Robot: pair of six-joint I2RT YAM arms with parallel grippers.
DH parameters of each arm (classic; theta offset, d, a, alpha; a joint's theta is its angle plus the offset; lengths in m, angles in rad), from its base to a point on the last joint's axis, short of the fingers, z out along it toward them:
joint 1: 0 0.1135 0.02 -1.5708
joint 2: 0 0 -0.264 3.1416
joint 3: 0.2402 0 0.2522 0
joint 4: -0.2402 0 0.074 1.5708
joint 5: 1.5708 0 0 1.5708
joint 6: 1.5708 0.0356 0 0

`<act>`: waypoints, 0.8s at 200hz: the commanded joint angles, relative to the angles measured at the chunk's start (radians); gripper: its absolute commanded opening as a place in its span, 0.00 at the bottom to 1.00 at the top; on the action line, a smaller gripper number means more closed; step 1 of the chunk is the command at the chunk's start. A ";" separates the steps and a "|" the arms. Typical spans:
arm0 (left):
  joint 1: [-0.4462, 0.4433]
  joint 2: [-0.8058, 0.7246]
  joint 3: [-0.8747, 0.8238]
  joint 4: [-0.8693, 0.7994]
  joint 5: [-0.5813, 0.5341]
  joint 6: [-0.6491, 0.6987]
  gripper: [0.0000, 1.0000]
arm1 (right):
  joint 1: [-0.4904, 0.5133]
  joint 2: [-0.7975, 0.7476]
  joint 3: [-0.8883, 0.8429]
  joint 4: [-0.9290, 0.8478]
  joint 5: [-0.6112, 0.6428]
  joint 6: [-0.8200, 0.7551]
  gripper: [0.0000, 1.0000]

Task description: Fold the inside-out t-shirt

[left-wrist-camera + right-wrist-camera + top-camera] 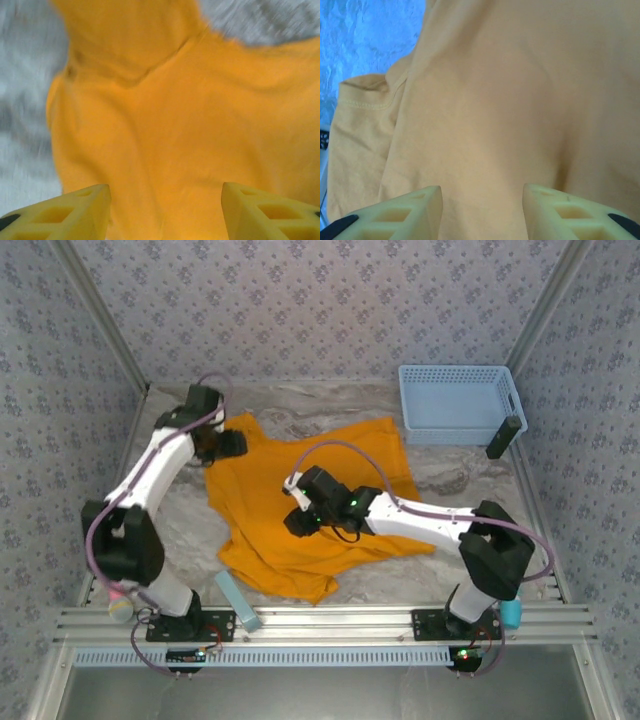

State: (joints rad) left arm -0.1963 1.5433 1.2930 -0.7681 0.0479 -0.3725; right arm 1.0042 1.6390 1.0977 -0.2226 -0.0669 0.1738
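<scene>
On the marbled counter (185, 525), between the two arms, the orange-yellow t-shirt (265, 540) lies spread out and rumpled. Left jaws stand spread above the shirt's far-left edge, yellow fingers (75, 210) apart over the cloth and pinching nothing. Right jaws, over the shirt's middle, are likewise spread, fingers (400, 212) apart above smooth fabric. A light blue basket (455, 400) sits in the far right corner, near the shirt's far corner.

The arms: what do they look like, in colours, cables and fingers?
The left arm and right arm have white shells, black joints and black bases. A purple cable loops along each. Green lights glow on the right one. The left fingers and right fingers are pale yellow blocks with square hollows and black patches.
</scene>
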 commanded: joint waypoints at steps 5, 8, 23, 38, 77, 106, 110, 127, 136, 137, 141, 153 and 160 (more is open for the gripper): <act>0.011 -0.013 -0.171 0.069 -0.041 -0.109 0.56 | 0.076 0.093 0.064 0.027 -0.031 -0.081 0.50; 0.013 -0.008 -0.176 0.071 -0.044 -0.110 0.55 | 0.086 0.105 0.071 0.028 -0.032 -0.085 0.50; 0.024 0.028 -0.190 0.084 -0.054 -0.122 0.52 | 0.122 0.165 0.137 0.044 -0.054 -0.107 0.51; 0.048 0.089 -0.182 0.134 -0.063 -0.137 0.46 | 0.146 0.230 0.197 0.059 -0.099 -0.125 0.51; 0.086 0.276 -0.095 0.132 -0.086 -0.124 0.29 | 0.172 0.403 0.345 0.044 -0.192 -0.195 0.51; 0.077 0.402 0.032 0.113 -0.038 -0.071 0.15 | 0.166 0.519 0.447 0.002 -0.197 -0.192 0.49; 0.073 0.421 0.055 0.108 -0.034 -0.059 0.15 | 0.165 0.527 0.456 0.000 -0.199 -0.191 0.48; 0.066 0.492 0.150 0.061 -0.022 -0.030 0.09 | 0.156 0.563 0.498 0.008 -0.197 -0.170 0.33; 0.063 0.520 0.188 0.062 -0.003 -0.018 0.09 | 0.144 0.583 0.523 0.008 -0.181 -0.149 0.21; 0.064 0.523 0.192 0.063 0.000 -0.016 0.09 | 0.143 0.586 0.526 0.009 -0.181 -0.147 0.20; 0.062 0.534 0.208 0.068 0.013 -0.007 0.09 | 0.136 0.595 0.535 0.009 -0.182 -0.140 0.16; 0.061 0.572 0.266 0.076 0.039 0.023 0.10 | 0.115 0.615 0.555 0.022 -0.184 -0.120 0.11; 0.058 0.595 0.314 0.067 0.040 0.041 0.11 | 0.101 0.625 0.563 0.032 -0.188 -0.108 0.08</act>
State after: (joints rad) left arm -0.1272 2.0602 1.4914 -0.6785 0.0341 -0.4099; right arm 1.1519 2.2288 1.5963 -0.1978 -0.2443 0.0257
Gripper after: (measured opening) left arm 0.096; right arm 0.126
